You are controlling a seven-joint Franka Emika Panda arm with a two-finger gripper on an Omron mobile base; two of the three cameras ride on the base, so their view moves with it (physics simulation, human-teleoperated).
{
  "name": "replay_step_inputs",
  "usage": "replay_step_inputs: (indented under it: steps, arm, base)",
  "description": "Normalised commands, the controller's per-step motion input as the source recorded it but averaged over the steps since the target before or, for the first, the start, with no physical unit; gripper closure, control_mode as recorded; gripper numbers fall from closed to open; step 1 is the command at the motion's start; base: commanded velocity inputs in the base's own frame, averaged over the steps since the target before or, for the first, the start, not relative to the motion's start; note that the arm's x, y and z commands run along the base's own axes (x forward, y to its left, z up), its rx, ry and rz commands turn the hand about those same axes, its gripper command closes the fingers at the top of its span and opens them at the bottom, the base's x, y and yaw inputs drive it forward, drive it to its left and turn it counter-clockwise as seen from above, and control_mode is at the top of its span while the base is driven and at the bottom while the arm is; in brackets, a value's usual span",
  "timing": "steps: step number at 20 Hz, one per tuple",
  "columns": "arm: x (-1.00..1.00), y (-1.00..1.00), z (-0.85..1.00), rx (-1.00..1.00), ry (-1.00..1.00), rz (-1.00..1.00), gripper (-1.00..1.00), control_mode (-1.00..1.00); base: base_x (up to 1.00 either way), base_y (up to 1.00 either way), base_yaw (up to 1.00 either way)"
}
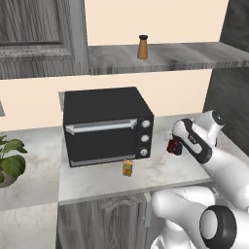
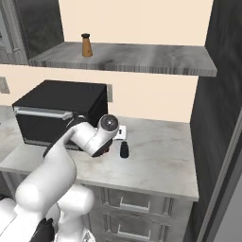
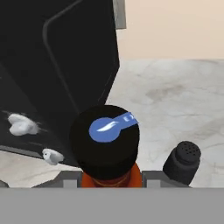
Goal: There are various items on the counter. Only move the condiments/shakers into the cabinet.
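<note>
The slim red sauce bottle [image 3: 112, 178] with its black cap [image 3: 105, 142] sits between the jaws of my gripper [image 3: 111, 181], which is shut on it. From the left base the bottle [image 1: 171, 146] shows as a red patch by the wrist, just right of the oven. A short black shaker [image 3: 183, 161] stands on the counter [image 2: 160, 163] close beside it, also seen from the right [image 2: 124, 150]. The tan-orange shaker [image 1: 142, 47] [image 2: 86, 45] stands upright on the cabinet shelf [image 1: 175, 56] [image 2: 137, 60].
A black toaster oven [image 1: 104, 124] [image 2: 56, 111] fills the counter's left part, its side wall close to the held bottle. A tiny orange-yellow carton [image 1: 127, 168] stands before the oven door. A potted plant [image 1: 9, 163] is at the far left.
</note>
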Motion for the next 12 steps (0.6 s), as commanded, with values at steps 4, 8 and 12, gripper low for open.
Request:
replay_step_inputs:
  steps: [4,8,12]
  arm:
    - [-0.43,0.23,1.00,0.00,0.03,-0.01,1.00,-1.00]
    - [-0.48,0.01,1.00,0.00,0.02,0.00,1.00,-1.00]
    - [-0.52,0.00,1.00,0.00,0.00,0.00,1.00,-1.00]
  base:
    - [0.00,0.00,0.00]
    - [0.00,0.00,0.00]
    - [0.00,0.00,0.00]
